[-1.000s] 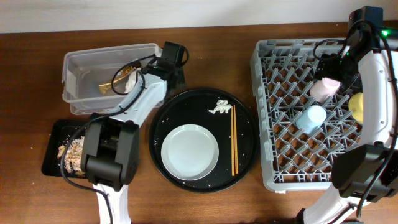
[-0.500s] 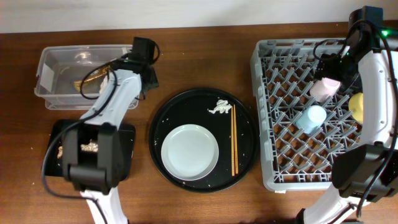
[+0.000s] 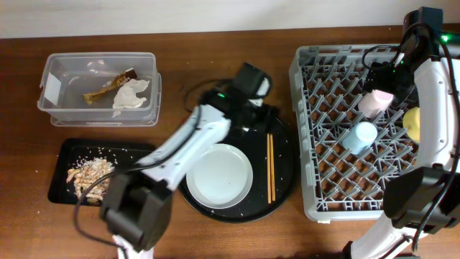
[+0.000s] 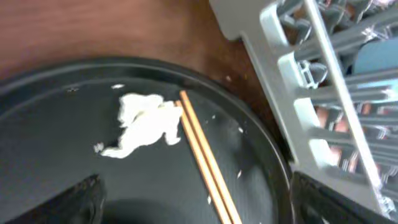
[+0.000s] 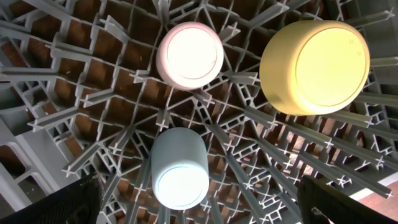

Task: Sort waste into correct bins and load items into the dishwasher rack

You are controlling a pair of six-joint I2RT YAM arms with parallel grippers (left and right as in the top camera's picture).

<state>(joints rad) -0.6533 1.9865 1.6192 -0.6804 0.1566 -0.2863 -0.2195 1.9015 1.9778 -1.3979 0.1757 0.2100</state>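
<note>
My left gripper (image 3: 253, 114) (image 4: 199, 208) hangs open over the back of the round black tray (image 3: 284, 194) (image 4: 56, 124), with nothing between its fingers. Just ahead of it lie a small crumpled white tissue scrap (image 4: 143, 124) and the wooden chopsticks (image 3: 271, 165) (image 4: 202, 155). The pale grey plate (image 3: 219, 176) sits on the same tray. My right gripper (image 3: 384, 75) (image 5: 205, 208) is open above the dishwasher rack (image 3: 309, 144) (image 5: 74, 99), which holds the pink cup (image 5: 189, 55), blue cup (image 5: 180, 168) and yellow bowl (image 5: 314, 65).
The clear tub (image 3: 100, 119) at the back left holds a snack wrapper (image 3: 108, 85) and a white tissue (image 3: 131, 97). The shallow black tray (image 3: 61, 155) in front of it holds beige food scraps (image 3: 90, 175). The rack's corner (image 4: 298, 74) stands close to the right of my left gripper.
My left arm swung right from the clear tub to the round tray and its gripper opened. A white tissue now lies in the tub, which slid left. The right arm stayed still.
</note>
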